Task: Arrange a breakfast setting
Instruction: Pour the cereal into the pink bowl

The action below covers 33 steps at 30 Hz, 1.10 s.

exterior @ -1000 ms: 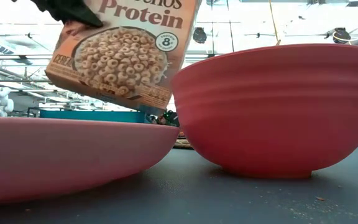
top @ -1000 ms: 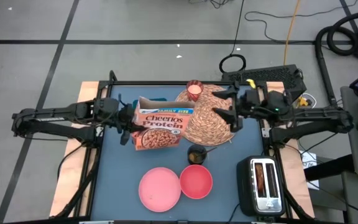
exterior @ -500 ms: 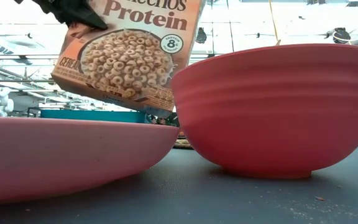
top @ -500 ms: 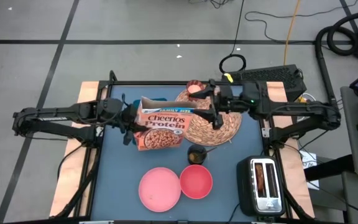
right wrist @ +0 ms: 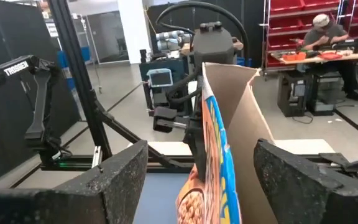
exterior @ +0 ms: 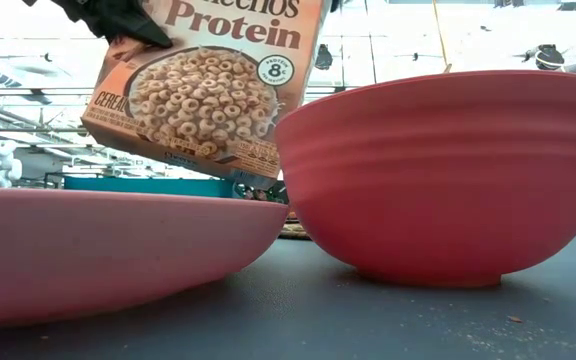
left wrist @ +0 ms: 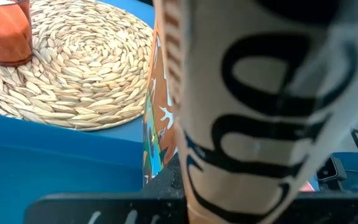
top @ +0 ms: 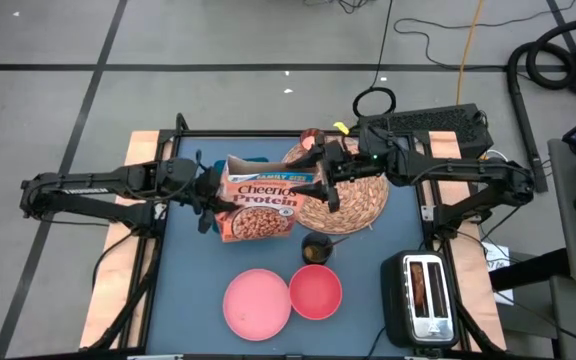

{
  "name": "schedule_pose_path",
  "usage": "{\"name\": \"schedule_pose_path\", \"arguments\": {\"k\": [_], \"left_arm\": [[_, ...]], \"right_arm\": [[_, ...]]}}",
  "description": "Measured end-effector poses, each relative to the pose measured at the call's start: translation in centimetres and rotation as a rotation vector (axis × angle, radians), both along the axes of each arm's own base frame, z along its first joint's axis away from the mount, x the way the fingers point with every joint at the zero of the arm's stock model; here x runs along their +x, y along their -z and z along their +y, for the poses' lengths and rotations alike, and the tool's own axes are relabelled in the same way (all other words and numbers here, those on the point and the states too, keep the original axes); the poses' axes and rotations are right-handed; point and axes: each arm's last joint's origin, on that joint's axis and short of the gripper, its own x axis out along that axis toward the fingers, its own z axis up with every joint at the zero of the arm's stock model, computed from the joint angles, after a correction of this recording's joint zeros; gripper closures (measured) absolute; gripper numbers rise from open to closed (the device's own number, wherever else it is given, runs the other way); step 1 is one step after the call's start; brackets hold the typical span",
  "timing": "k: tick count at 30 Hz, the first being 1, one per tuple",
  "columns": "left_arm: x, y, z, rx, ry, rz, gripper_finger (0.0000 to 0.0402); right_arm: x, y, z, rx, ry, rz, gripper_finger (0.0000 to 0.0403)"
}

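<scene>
Left end effector point(top: 211, 205) is clamping the left edge of the Cheerios Protein box point(top: 258, 200), holding it tilted above the desk point(top: 183, 270); in the low view the box point(exterior: 208, 90) is hanging clear of the surface behind the plate. Pink plate point(top: 257, 304) and coral-red bowl point(top: 315, 291) are sitting side by side, touching, at the near edge of the desk. A small dark cup with a spoon or stick in it is lying between the bowl and the placemat.

Right end effector point(top: 320, 178) is standing with fingers wide and the box's open top edge between them, not yet gripped. Over the last second it has been travelling left across the woven placemat point(top: 353, 195) and is now arriving at the box's open top; its wrist view is showing the box flap point(right wrist: 229, 124) centred between its fingers point(right wrist: 114, 180). The box itself has barely shifted. Candle glass point(left wrist: 4, 34) is resting on the far part of the placemat, mostly hidden under the right arm in the high view.

Likely meaning: a two-arm handover or steadying of the box is being set up; no setting pieces are arranged on the placemat yet except the candle. A toaster point(top: 421, 297) is sitting at the desk's right side.
</scene>
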Motion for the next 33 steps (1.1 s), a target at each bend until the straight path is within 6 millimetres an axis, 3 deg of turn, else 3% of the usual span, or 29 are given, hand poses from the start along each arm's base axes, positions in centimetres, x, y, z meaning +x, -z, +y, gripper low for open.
{"name": "schedule_pose_path", "arguments": {"k": [16,26,33], "left_arm": [[0.3,-0.4,0.0,-0.003,-0.001,-0.047,0.0385],[0.3,-0.5,0.0,-0.01,-0.007,-0.063,0.0385],[0.4,-0.6,0.0,-0.009,-0.008,-0.078,0.0385]], "right_arm": [[-0.1,1.2,0.1,0.02,-0.001,0.125,0.0129],[-0.2,2.1,0.1,0.037,-0.003,0.21,0.0184],[-0.3,2.0,0.1,0.033,-0.002,0.207,0.0246]]}}
